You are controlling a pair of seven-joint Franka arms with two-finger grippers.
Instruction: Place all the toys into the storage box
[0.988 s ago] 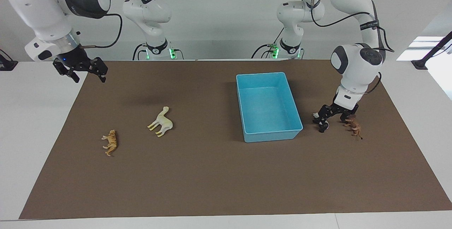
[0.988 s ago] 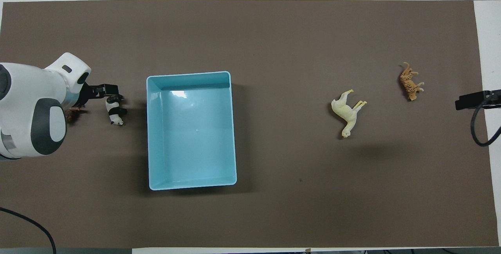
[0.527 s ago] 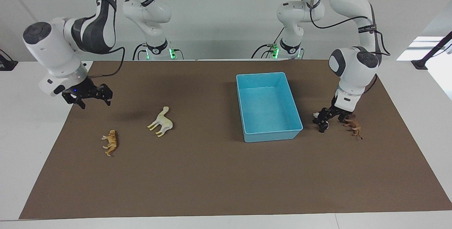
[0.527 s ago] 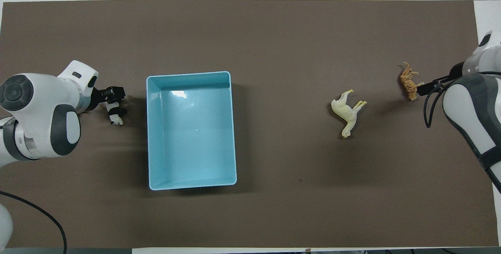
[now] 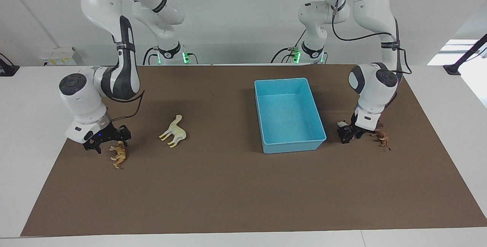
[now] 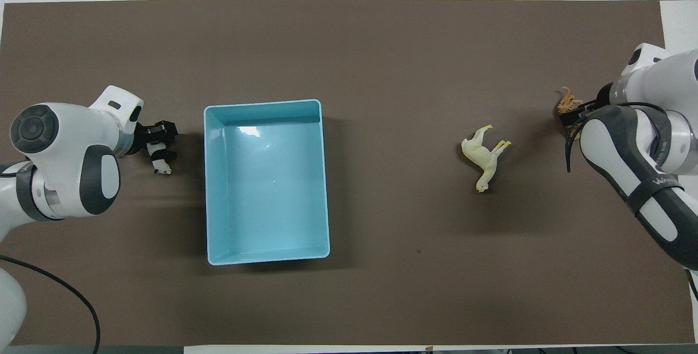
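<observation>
Two claws: the left is down at bench height, the right a little higher, each at one toy.
Left claw (image 5: 349,134): low over the panda (image 6: 160,163), fingers on either side of its body; I cannot tell whether they are clamped on it or only bracketing it.
Panda: on the bench (image 5: 228,193) toward the left arm's end, between the storage box (image 5: 293,146) and the brown figurine (image 5: 381,136), close to both.
Right claw (image 5: 108,140): fingers apart, holding nothing, over the end of the tiger (image 5: 120,155) that is nearer to the robots.
Tiger: lying on its side toward the right arm's end of the bench, with the camel (image 5: 174,131) near it, also on its side, between it and the box.
Storage box: empty; all four toys are outside it.
Handling, as a judgement: the figurines look like hard moulded plastic, so light, stiff and rather slick, not fragile. A firm pinch should not harm them, but a poor one could let them squirt out or swivel.
Where to hold: across the trunk, flank to flank, where the body is thickest. Legs, neck and tail are thin and would let the toy twist.
Risk at the panda: the brown figurine sits just beside the left claw and may get nudged.
</observation>
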